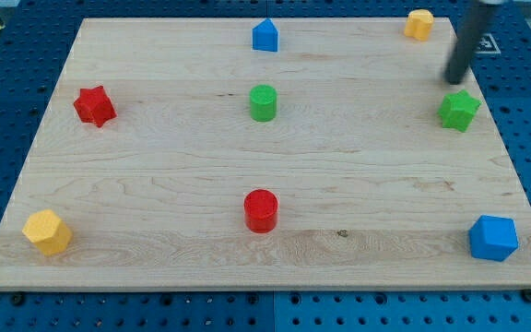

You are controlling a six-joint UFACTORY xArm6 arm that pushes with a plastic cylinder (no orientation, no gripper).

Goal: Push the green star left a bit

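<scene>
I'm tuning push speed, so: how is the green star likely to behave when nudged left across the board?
The green star looks squat and flat-bottomed, so it should slide rather than tip or roll. Its points may make it spin if my tip, now just above it in the view, hits off-centre. The wooden board looks smooth, so probably little resistance.

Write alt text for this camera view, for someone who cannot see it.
A dark rod's tip hovers just above a green star near the right edge of a wooden board. Scattered elsewhere: a red star, green cylinder, red cylinder, two blue blocks and two yellow blocks.
</scene>
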